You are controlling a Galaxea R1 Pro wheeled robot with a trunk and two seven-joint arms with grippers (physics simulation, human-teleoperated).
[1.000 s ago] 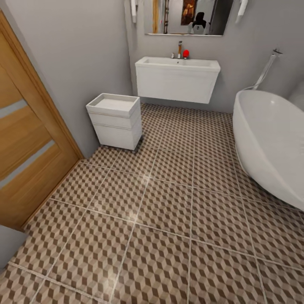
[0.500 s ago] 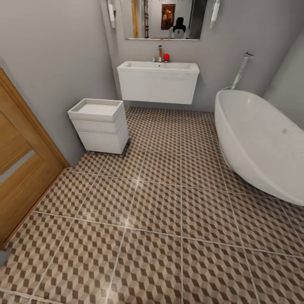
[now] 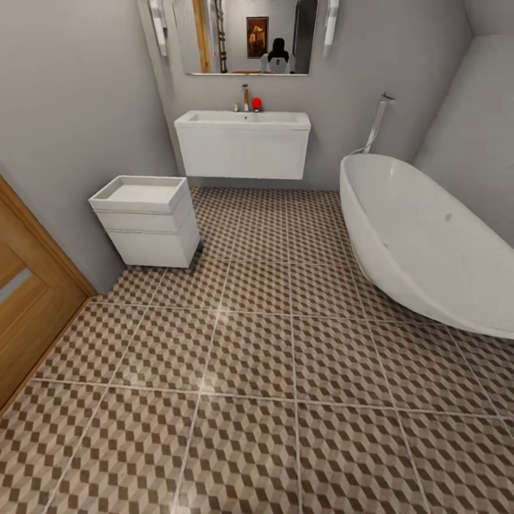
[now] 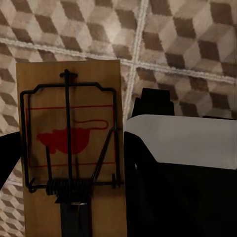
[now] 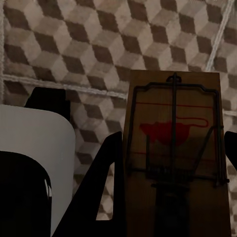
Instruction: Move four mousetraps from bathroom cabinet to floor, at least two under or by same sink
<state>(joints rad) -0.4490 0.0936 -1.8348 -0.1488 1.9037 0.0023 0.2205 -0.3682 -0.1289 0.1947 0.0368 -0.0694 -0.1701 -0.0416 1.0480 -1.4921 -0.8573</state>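
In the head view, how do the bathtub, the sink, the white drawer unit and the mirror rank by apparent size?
1. bathtub, nearest, so partly inflated
2. sink
3. white drawer unit; mirror looks similar and is cut off, so unranked

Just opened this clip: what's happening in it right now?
The robot is in a bathroom carrying a mousetrap in each gripper: one in the left gripper, one in the right gripper, both held above the cube-patterned floor. Ahead, against the far wall, is the white sink, with a low white drawer unit to its left and a bathtub on the right. No trap lies on the floor in the head view.
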